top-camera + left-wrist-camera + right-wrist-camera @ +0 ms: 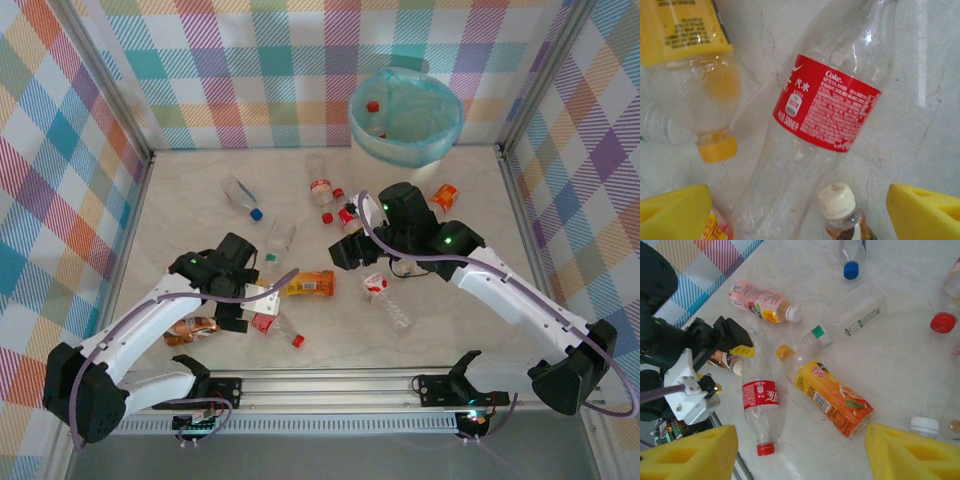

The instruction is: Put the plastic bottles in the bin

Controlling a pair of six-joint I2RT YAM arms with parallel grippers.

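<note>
Tabletop [190, 215]: pale, stone-look, fine dark veins, glossy where the light struck. Plaid cloth enclosed it on three sides: back wall [250, 70], left wall [60, 150], right wall [590, 130], all in pastel teal, orange, purple and yellow checks. Metal uprights [105, 80] stood at the two far corners. A silver rail [340, 385] lay across the near edge.

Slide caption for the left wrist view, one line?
Open left tool over a clear, red-labelled Coke bottle, flanked by a yellow-capped bottle and a white-capped bottle on the marble table.
</note>
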